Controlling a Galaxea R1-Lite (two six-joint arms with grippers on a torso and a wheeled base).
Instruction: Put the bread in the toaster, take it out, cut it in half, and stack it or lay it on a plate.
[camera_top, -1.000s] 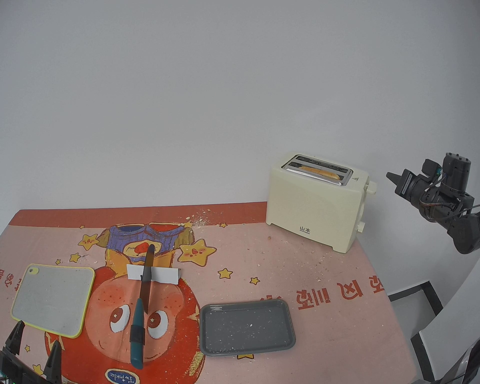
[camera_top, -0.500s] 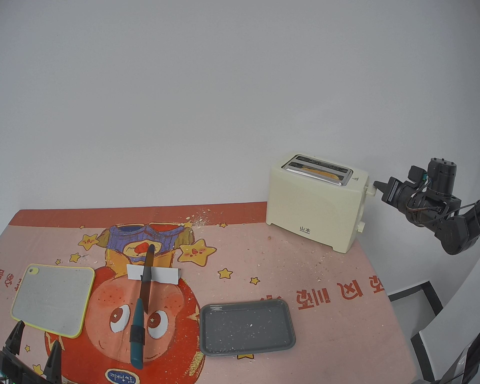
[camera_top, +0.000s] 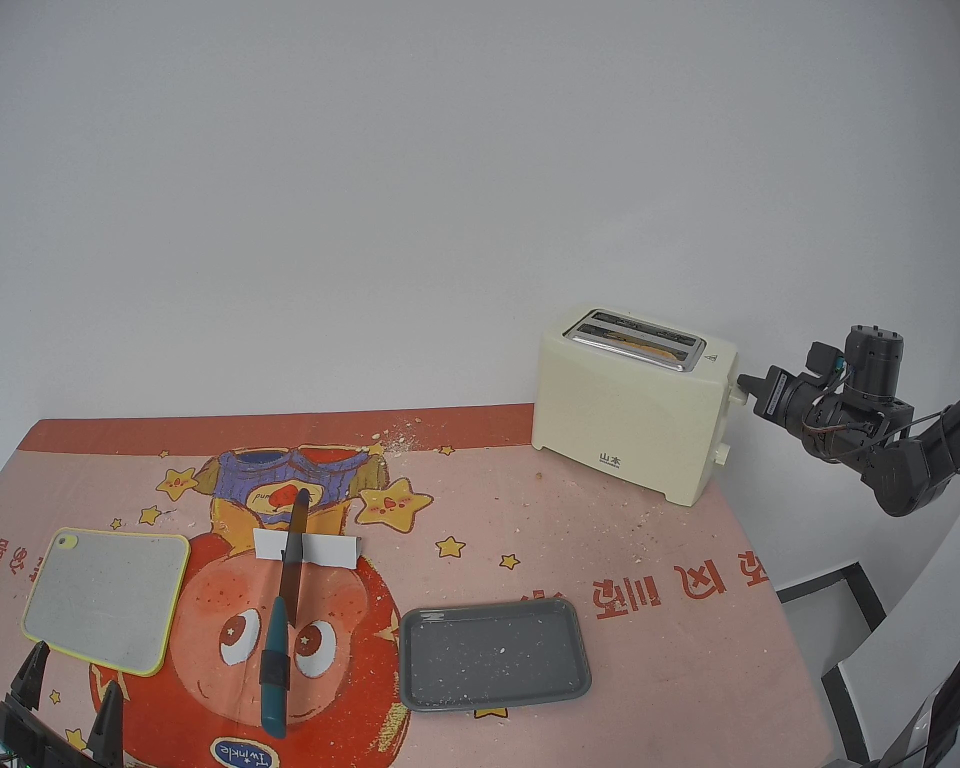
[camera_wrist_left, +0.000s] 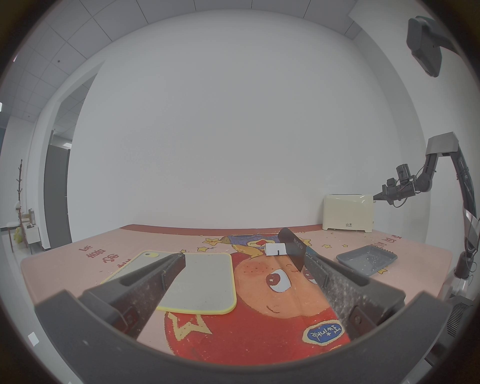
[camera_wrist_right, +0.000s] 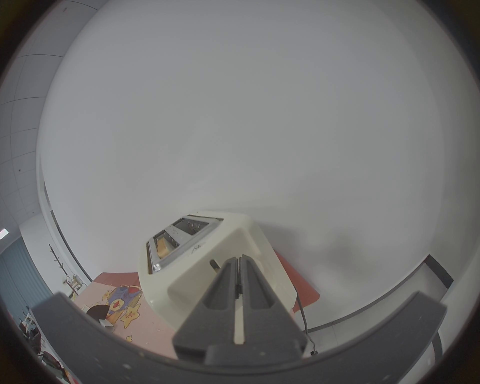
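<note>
At the desk's (camera_top: 690, 640) near edge, at 7 o'clock, the left tool (camera_top: 72, 680) hangs low with its two dark fingers spread wide and nothing between them; the left wrist view shows the same gap (camera_wrist_left: 231, 245).

Just past it, at 8 o'clock, lies one cutting board (camera_top: 105, 598), grey with a yellow-green rim. At 7 o'clock, beside the board, lies one knife (camera_top: 280, 620) with a teal handle. Its dark blade points to 12 and is propped on one white rest (camera_top: 325, 549).

One grey tray (camera_top: 480, 660) sits at 6 o'clock, speckled with crumbs (camera_top: 455, 690).

All of this lies on a cartoon mat (camera_top: 600, 520), which carries a blue oval label (camera_top: 245, 753) with pale lettering at its near edge. It also has a row of red characters (camera_top: 675, 585) toward 4 o'clock and more red print at the 9 o'clock edge. The knife handle hides part of the cartoon face.

At 2 o'clock stands one cream toaster (camera_top: 625, 420) with two slots and a small dark mark on its front. One slice of bread (camera_top: 645, 347) sits sunk in the nearer slot, also seen from the right wrist (camera_wrist_right: 162, 246).

The right tool (camera_top: 745, 382), at the toaster's 3 o'clock end, has its fingers pressed together. Their tips are at the lever (camera_top: 738, 394); I cannot tell whether they press on it.
</note>
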